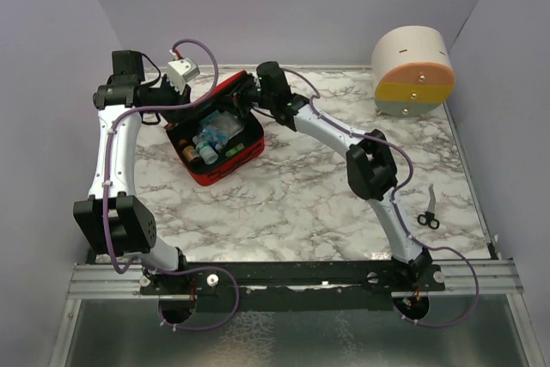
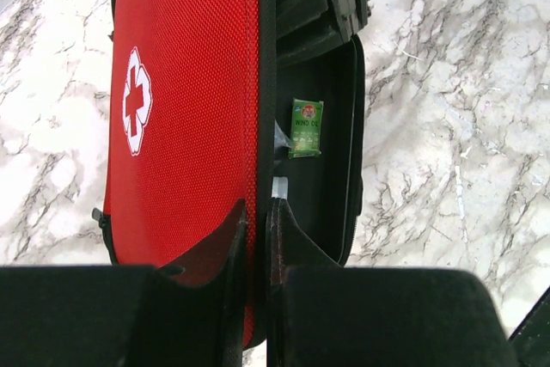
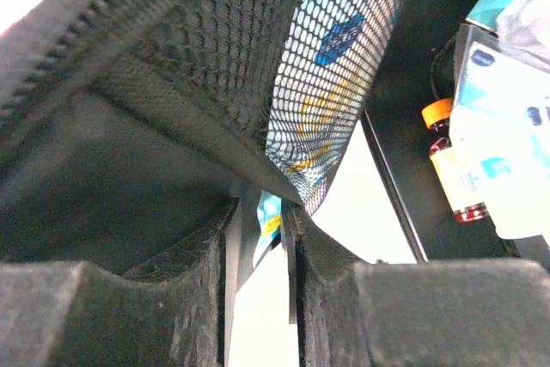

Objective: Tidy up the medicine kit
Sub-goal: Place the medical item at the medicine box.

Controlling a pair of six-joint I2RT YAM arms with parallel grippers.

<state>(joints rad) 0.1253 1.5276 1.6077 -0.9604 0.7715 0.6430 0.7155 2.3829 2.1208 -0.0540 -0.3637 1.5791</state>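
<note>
Gripping lid of medicine kit [image 1: 228, 165] with left pincer [image 2: 256, 212]; holding right pincer [image 3: 262, 212] narrowly parted at mesh pocket [image 3: 215, 58], far-left on desk [image 1: 301, 199].

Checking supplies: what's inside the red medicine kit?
In the medicine kit: an orange-capped amber bottle, blue-and-white packets, a green sachet and a printed packet behind the mesh pocket. Anything beneath the packets is hidden.

A red cross sign [image 2: 136, 102], ringed by a white outline, is printed on the lid of the red zippered fabric medicine kit [image 2: 198, 58]. Inside the kit, a small green sachet [image 2: 306, 127] against the black lining, just beside the lid's zip edge, reads "WIND OIL". The print on the blue-and-yellow packet [image 3: 331, 66] behind the black mesh pocket [image 3: 215, 58] is too blurred to read. So is the label on the orange-capped bottle [image 3: 451, 169].
</note>
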